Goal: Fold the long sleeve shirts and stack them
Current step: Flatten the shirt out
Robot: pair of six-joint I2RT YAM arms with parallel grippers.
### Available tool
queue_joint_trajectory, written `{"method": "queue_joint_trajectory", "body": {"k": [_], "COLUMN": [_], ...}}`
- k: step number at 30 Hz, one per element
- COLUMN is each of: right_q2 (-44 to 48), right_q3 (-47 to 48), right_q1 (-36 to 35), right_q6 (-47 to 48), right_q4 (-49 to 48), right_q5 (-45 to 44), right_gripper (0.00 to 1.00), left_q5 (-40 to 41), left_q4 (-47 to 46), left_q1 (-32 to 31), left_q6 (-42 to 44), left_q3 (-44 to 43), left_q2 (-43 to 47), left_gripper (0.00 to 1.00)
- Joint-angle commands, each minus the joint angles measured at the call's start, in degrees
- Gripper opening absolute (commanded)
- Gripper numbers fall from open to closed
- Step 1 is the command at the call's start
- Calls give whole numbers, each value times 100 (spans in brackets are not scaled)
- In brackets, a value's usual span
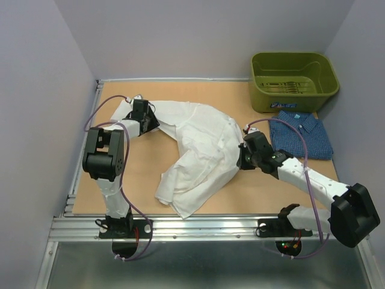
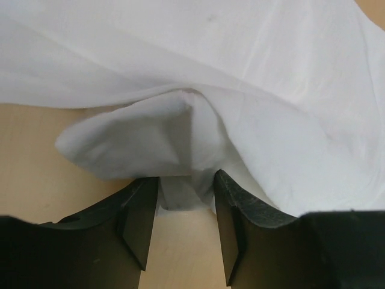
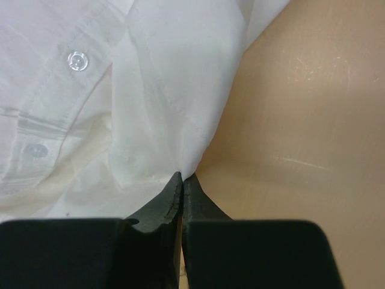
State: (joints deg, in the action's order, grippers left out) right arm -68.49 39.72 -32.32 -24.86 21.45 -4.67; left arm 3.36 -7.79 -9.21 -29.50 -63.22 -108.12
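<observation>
The white shirt [image 1: 198, 150] lies crumpled and spread across the middle of the table. The dark blue shirt [image 1: 301, 133] lies folded flat at the right, in front of the bin. My left gripper [image 1: 144, 117] is at the white shirt's far left end. In the left wrist view it [image 2: 186, 192] is open, and a fold of white cloth [image 2: 180, 132] lies between its fingertips without being clamped. My right gripper [image 1: 243, 153] is at the shirt's right edge. In the right wrist view it [image 3: 182, 179] is shut on the white shirt's edge [image 3: 174, 90], low over the table.
An olive-green plastic bin [image 1: 293, 81] stands at the back right corner. Grey walls close in the table at the left, back and right. Bare wooden tabletop [image 1: 150, 162] shows at the near left of the shirt. A metal rail runs along the near edge.
</observation>
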Motion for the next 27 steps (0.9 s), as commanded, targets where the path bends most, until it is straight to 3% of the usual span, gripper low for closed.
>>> {"method": "queue_joint_trajectory", "body": {"k": [1, 7, 9, 14, 21, 27], "right_q2": [195, 3, -50, -393, -473, -244], "right_q3": [361, 624, 738, 1011, 914, 949], "right_q1": [-29, -38, -38, -29, -29, -29], "right_q6": [-10, -18, -10, 78, -54, -142], "right_q4": [518, 509, 483, 465, 316, 316], "right_q5": [-342, -201, -228, -272, -201, -351], "right_gripper": [1, 1, 1, 1, 0, 0], "left_q5": [-36, -1196, -1258, -1399, -1943, -1444], "left_q4": [392, 217, 234, 689, 753, 1157], "left_q1": [271, 166, 61, -895, -1863, -2304], "left_q6": [313, -21, -100, 76, -451, -478], "left_q3": [-296, 422, 661, 1372, 2639, 2912], "left_q2": [-52, 1001, 1721, 2995, 3858, 4597], "left_gripper": [53, 59, 61, 68, 72, 72]}}
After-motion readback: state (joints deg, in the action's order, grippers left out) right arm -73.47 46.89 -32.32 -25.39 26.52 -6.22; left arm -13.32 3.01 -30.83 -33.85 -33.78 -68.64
